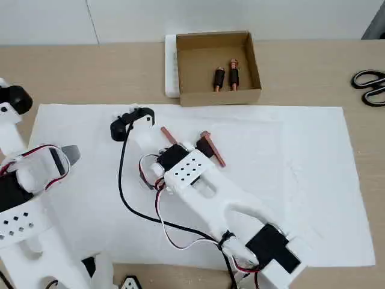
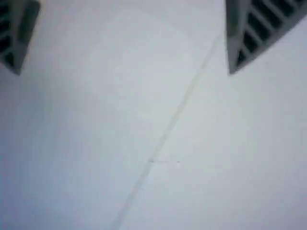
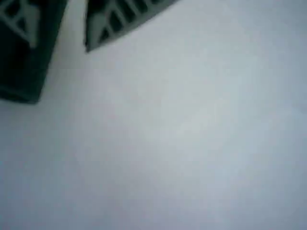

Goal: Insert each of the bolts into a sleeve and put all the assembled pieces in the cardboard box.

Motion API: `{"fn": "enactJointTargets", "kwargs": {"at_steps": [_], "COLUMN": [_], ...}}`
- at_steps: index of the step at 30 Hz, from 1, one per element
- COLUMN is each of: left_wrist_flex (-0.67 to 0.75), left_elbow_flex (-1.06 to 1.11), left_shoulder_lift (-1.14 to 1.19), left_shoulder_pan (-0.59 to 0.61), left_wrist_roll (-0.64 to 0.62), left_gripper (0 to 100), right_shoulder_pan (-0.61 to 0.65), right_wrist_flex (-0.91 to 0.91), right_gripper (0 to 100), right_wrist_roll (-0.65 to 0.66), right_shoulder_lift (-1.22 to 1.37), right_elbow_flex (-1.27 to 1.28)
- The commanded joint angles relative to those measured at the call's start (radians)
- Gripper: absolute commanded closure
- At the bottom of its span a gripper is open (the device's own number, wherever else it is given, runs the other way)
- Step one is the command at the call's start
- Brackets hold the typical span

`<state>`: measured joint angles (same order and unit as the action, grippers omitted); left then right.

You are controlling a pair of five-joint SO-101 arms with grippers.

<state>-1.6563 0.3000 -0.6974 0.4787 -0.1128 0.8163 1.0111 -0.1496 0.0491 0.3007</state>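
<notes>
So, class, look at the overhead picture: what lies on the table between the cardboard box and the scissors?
Nothing: in the high view, the stretch of wooden table between the cardboard box and the scissors is bare.

free: right half of white paper sheet (image 1: 301,180); open top of brown cardboard box (image 1: 219,96) | blocked: white plastic arm (image 1: 228,201) and black cable (image 1: 123,180) mid-sheet | edge: black-handled scissors (image 1: 370,86) far right

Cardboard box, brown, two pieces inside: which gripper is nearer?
Right. The right gripper hangs over the white sheet just short of the brown cardboard box; the left gripper is much farther, near the sheet's left edge.
</notes>
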Motion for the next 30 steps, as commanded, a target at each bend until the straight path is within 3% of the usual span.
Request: {"fn": "enactJointTargets", "kwargs": {"at_steps": [1, 14, 23, 30], "left_wrist_flex": [-0.003, 0.003, 0.003, 0.003], "left_elbow_flex": [0.012, 0.042, 0.042, 0.042], "left_shoulder_lift": [-0.012, -0.014, -0.014, -0.014], "left_shoulder_pan": [0.000, 0.002, 0.002, 0.002], "left_wrist_roll": [0.002, 0.003, 0.003, 0.003], "left_gripper": [74, 74, 74, 74], "right_shoulder_pan": [0.002, -0.010, -0.022, -0.035], "right_wrist_flex": [-0.030, 0.077, 0.053, 0.045], "right_gripper": [93.1, 92.9, 92.8, 78.8], "right_wrist_roll": [-0.003, -0.002, -0.002, -0.002], "right_shoulder_lift": [0.016, 0.022, 0.091, 0.117], "right_elbow_flex": [-0.006, -0.120, -0.127, -0.129]}}
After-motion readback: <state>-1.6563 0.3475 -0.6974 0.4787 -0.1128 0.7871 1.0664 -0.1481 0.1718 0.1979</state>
